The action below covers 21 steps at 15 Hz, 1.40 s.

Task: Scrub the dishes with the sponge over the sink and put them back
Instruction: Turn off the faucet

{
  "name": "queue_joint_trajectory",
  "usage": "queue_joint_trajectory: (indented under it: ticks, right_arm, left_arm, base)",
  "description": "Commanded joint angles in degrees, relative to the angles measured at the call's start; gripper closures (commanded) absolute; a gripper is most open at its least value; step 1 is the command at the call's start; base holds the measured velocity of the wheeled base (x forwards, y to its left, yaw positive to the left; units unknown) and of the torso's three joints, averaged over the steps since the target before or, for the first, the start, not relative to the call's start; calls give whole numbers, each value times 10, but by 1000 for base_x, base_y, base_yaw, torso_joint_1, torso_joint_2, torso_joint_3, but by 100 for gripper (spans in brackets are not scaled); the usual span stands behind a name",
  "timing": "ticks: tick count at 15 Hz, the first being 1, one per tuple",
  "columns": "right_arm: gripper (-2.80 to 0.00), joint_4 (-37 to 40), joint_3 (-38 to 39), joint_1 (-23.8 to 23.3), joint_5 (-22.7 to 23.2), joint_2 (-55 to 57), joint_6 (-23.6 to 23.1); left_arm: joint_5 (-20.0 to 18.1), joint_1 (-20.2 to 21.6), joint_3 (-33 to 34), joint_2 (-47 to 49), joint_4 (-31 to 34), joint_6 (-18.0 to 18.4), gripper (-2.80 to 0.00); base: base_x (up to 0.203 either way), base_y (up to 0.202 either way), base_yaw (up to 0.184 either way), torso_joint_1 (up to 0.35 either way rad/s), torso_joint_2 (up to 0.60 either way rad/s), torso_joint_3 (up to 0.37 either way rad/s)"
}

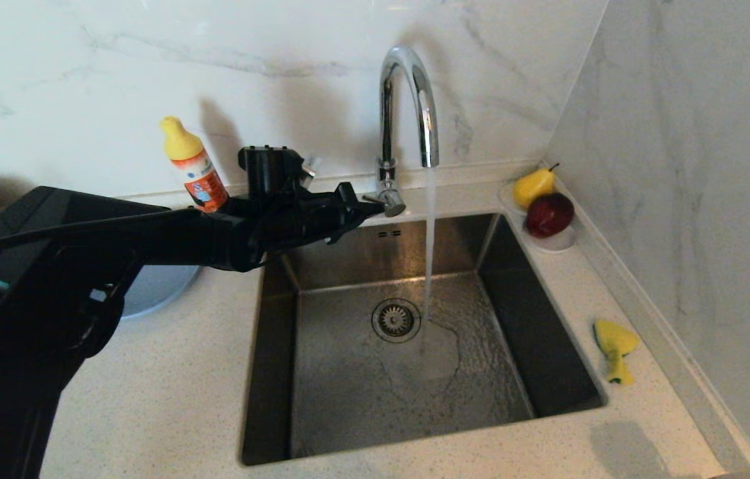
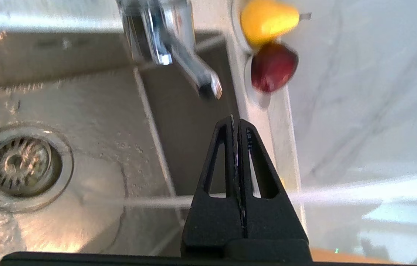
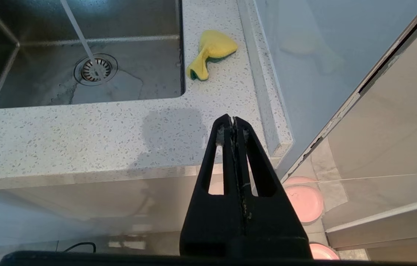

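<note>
Left gripper (image 1: 365, 208) at the chrome tap lever (image 1: 385, 199), water running into the square steel sink (image 1: 322, 426)
Fingers pressed together, holding nothing — tip just beside the lever, centre frame; a careless nudge could wrench the flow wider and splash the counter. Yellow pinched sponge (image 1: 614, 348) lies lower right; blue-grey plate (image 1: 155, 289) peeks out left — right gripper (image 3: 233, 122) parked, closed, empty

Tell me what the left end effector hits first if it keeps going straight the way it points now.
Probably the faucet lever. The left end effector, shut and empty, points level across the back edge of the sink, its tip just short of the lever at the faucet's base. Depth is unclear, so it could pass just in front.
</note>
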Motion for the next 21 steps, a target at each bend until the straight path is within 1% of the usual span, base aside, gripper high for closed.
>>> queue_joint_trajectory:
  ticks: [1,7,11,18,21]
  right_arm:
    - [0,0,0,0,0,0,0]
    - [0,0,0,0,0,0,0]
    - [0,0,0,0,0,0,0]
    - [0,0,0,0,0,0,0]
    - [0,0,0,0,0,0,0]
  left_arm:
    - [1,0,-32,31,-5,-17,0]
    - [14,3,-91,62,-9,-45,0]
    - [14,11,-93,66,-9,-46,0]
    - [11,19,-93,69,-63,-50,0]
    - [12,25,-93,69,-67,-50,0]
  base:
    - [0,0,0,0,0,0]
    - [0,0,0,0,0,0]
    - [0,0,0,0,0,0]
    - [0,0,0,0,0,0]
    - [0,0,0,0,0,0]
